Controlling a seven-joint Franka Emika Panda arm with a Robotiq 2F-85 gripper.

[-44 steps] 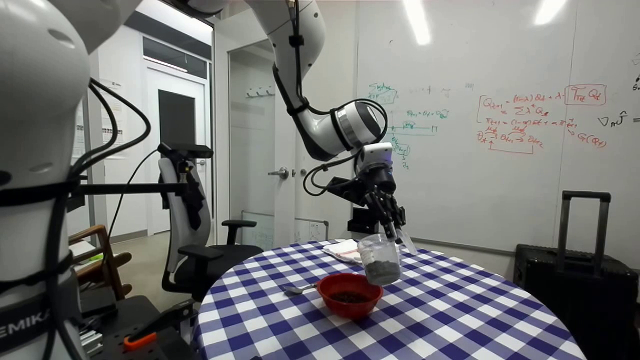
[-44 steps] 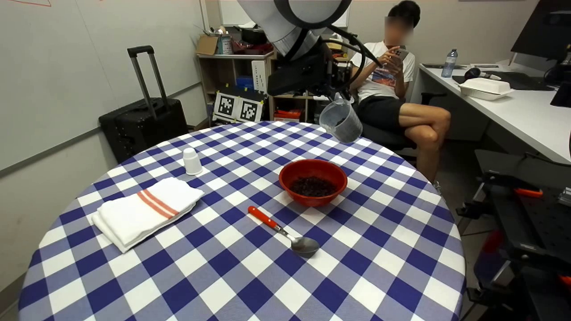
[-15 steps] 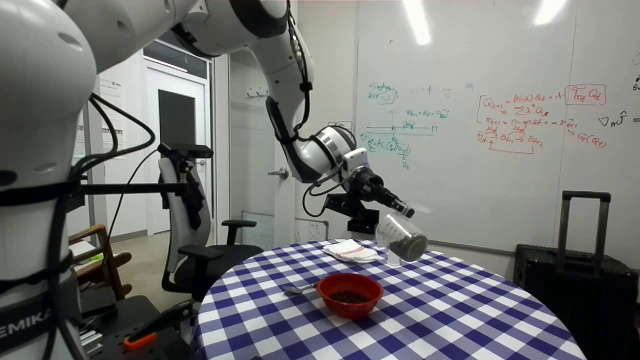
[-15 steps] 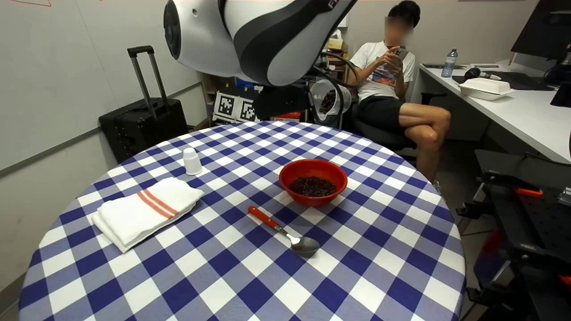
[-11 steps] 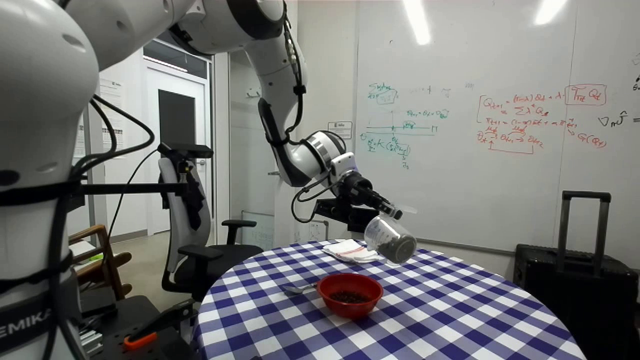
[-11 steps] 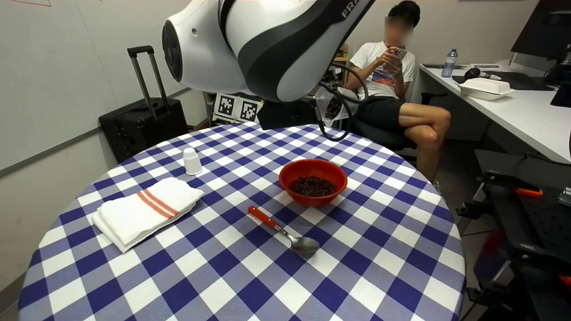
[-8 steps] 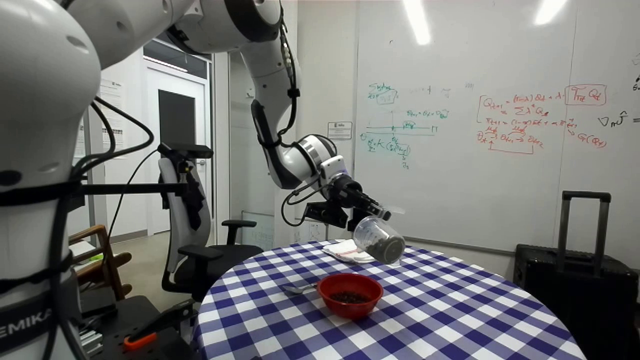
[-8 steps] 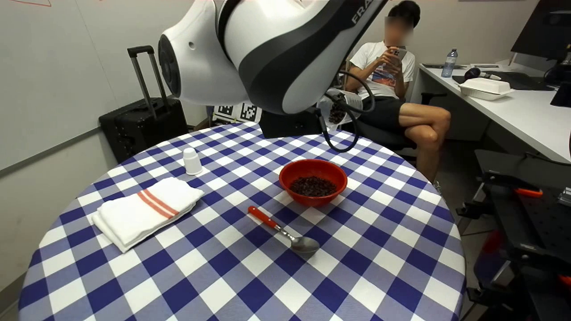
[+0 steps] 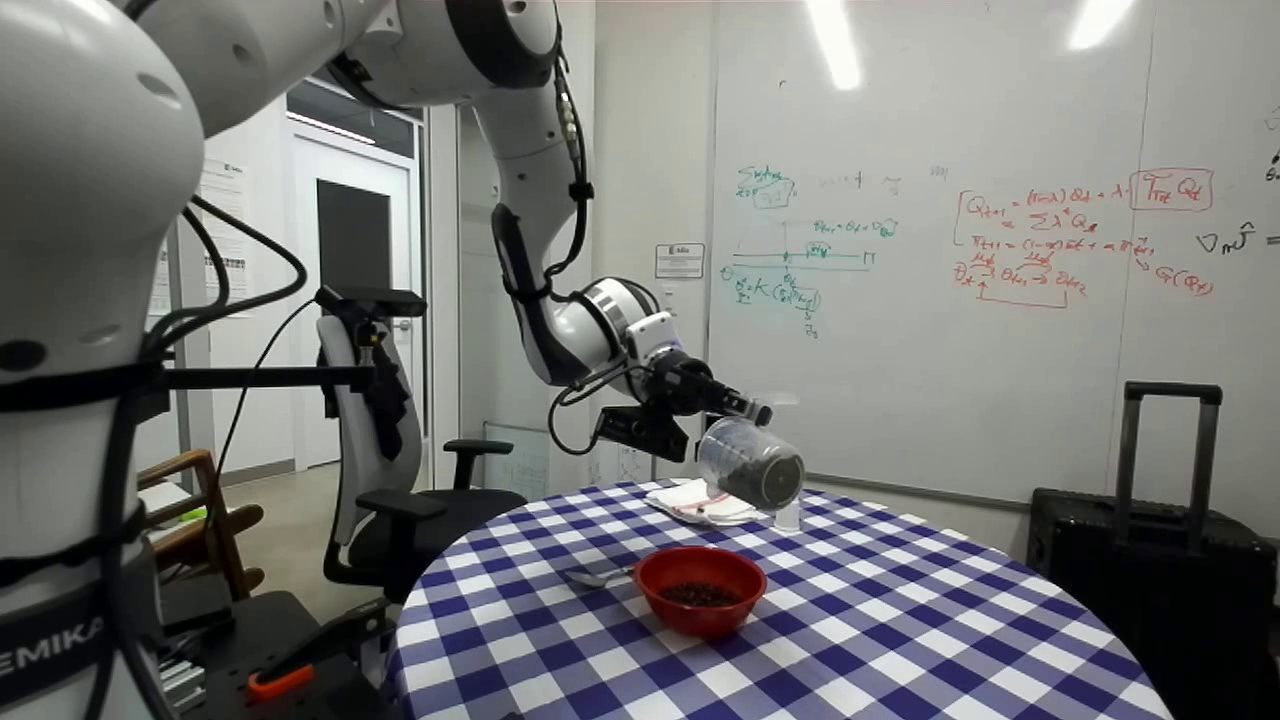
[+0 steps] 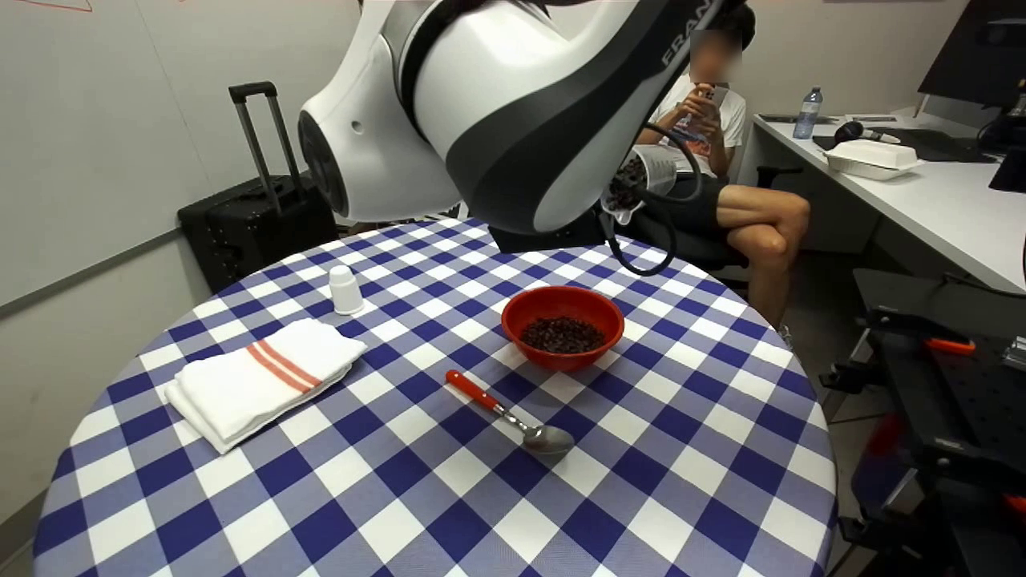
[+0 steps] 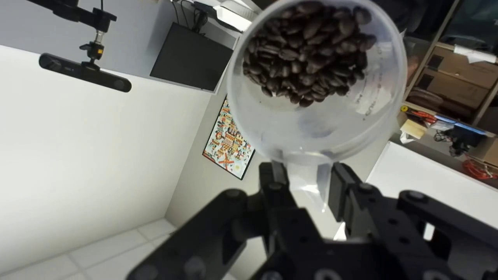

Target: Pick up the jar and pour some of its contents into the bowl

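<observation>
The jar (image 9: 745,460) is a clear cup with dark beans inside. It is held in the air above the table, tipped far over onto its side, with its base towards the lower right in this exterior view. Its open mouth shows in an exterior view (image 10: 660,167). My gripper (image 11: 306,177) is shut on the jar's handle, which sits between the two fingers; beans show inside the jar (image 11: 317,120) in the wrist view. The arm hides the gripper in an exterior view. The red bowl (image 9: 700,618) stands upright on the table, holding dark beans (image 10: 563,335). The jar is apart from it.
A spoon (image 10: 547,439) with a red handle lies beside the bowl. A folded white towel (image 10: 256,385) and an upside-down small white cup (image 10: 345,292) are on the checkered table (image 10: 385,513). A person (image 10: 681,196) sits beyond the table.
Over the last second the jar has moved left and slightly up in an exterior view and tipped further over. Earlier it had swung away from beside the bowl. The bowl has not moved.
</observation>
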